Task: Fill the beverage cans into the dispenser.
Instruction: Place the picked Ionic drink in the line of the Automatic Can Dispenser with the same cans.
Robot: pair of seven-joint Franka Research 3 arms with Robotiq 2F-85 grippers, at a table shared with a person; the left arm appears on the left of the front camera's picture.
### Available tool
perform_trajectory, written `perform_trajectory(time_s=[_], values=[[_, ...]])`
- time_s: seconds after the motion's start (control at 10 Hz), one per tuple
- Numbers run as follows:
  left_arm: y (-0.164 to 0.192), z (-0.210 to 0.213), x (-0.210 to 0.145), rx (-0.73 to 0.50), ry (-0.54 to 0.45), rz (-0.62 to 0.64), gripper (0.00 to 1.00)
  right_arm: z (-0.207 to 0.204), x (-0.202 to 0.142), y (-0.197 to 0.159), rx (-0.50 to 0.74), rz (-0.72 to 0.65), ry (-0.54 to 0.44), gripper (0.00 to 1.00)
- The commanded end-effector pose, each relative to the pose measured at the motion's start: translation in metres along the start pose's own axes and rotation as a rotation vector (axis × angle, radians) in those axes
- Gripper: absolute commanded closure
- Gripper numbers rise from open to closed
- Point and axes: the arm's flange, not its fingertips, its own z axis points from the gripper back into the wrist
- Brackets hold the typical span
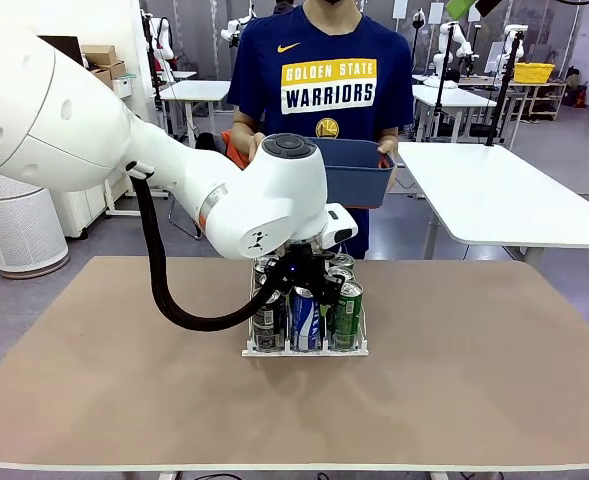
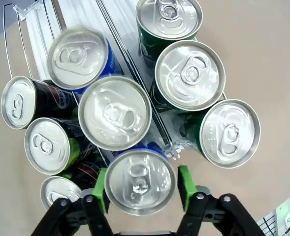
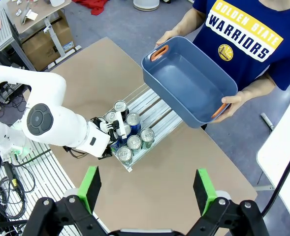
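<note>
Beverage cans [image 1: 305, 318] upright, tops skyward

We see a tan table [image 1: 494, 380] stretching across the foreground. Beyond its far edge stands a person in a navy shirt [image 1: 326, 80] with yellow and white lettering, and a blue rectangular bin [image 3: 189, 81] with orange handle grips is held tilted above the table's far side; we can see its inside is bare. Behind, white tables [image 1: 494, 190] stand on a grey floor. A white cylindrical appliance [image 1: 19, 225] sits at the left, cardboard boxes [image 1: 104, 62] beyond it, and a yellow crate [image 1: 533, 72] far right.
</note>
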Motion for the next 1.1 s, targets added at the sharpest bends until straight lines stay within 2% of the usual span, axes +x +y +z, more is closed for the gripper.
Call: perform_trajectory(time_s=[0.0,0.1,0.2,0.5,0.6,0.7,1.0], values=[[-0.003,0.018,-0.002,0.011,-0.017,0.022,0.02,-0.001,-0.001,0.0,0.0,-0.001,0.0,0.0],[-0.005,0.028,-0.003,0.023,-0.049,0.026,0.21,-0.001,-0.001,0.0,0.0,-0.001,0.0,0.0],[-0.006,0.039,-0.005,0.035,-0.072,0.023,0.0,-0.001,-0.001,0.0,0.0,-0.001,0.0,0.0],[-0.017,0.063,-0.018,0.066,-0.134,0.014,0.0,-0.001,-0.001,0.0,0.0,-0.001,0.0,0.0],[-0.017,0.07,-0.023,0.103,-0.189,0.023,0.0,-0.001,-0.001,0.0,0.0,-0.001,0.0,0.0],[-0.012,0.066,-0.005,0.027,-0.118,0.005,0.0,-0.001,-0.001,0.0,0.0,-0.001,0.0,0.0],[-0.012,0.066,-0.005,0.027,-0.118,0.005,0.0,-0.001,-0.001,0.0,0.0,-0.001,0.0,0.0]])
